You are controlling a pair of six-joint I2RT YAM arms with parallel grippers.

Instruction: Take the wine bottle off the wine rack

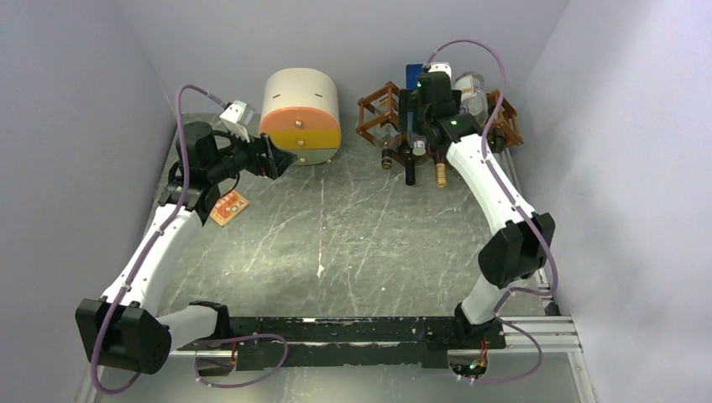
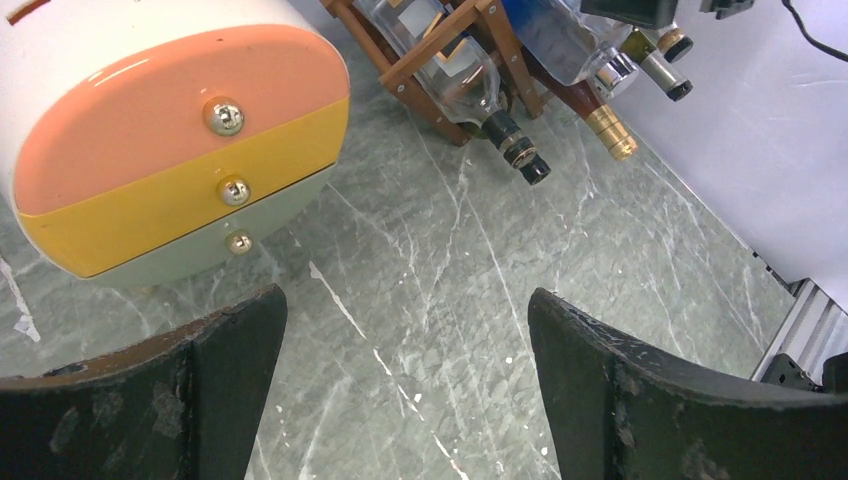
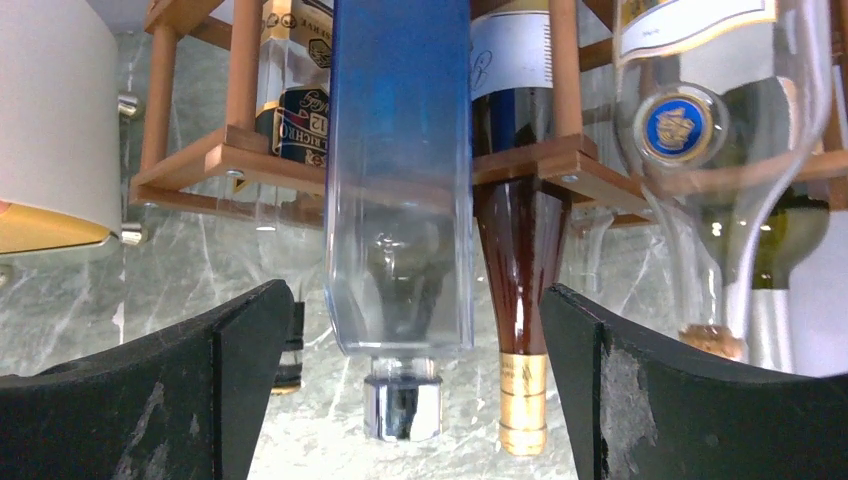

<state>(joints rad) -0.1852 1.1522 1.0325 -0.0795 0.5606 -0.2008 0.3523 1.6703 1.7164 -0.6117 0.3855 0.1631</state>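
Observation:
The reddish-brown wine rack (image 1: 374, 113) stands at the back right and holds several bottles, necks toward me. My right gripper (image 1: 417, 138) is open right at it. In the right wrist view its jaws (image 3: 412, 292) stand on either side of a blue-tinted square bottle (image 3: 400, 150) with a silver cap and a dark red wine bottle (image 3: 520, 270) with a gold capsule, touching neither. The rack's bars (image 3: 545, 160) cross behind. My left gripper (image 1: 277, 159) is open and empty by the drawer box. It sees the rack (image 2: 410, 88) and the gold capsule (image 2: 610, 130) from afar.
A cream-and-orange drawer box (image 1: 301, 117) stands left of the rack and also shows in the left wrist view (image 2: 170, 150). An orange card (image 1: 228, 206) lies at the left. Grey walls close in on both sides. An aluminium rail (image 1: 537, 323) runs along the near right edge.

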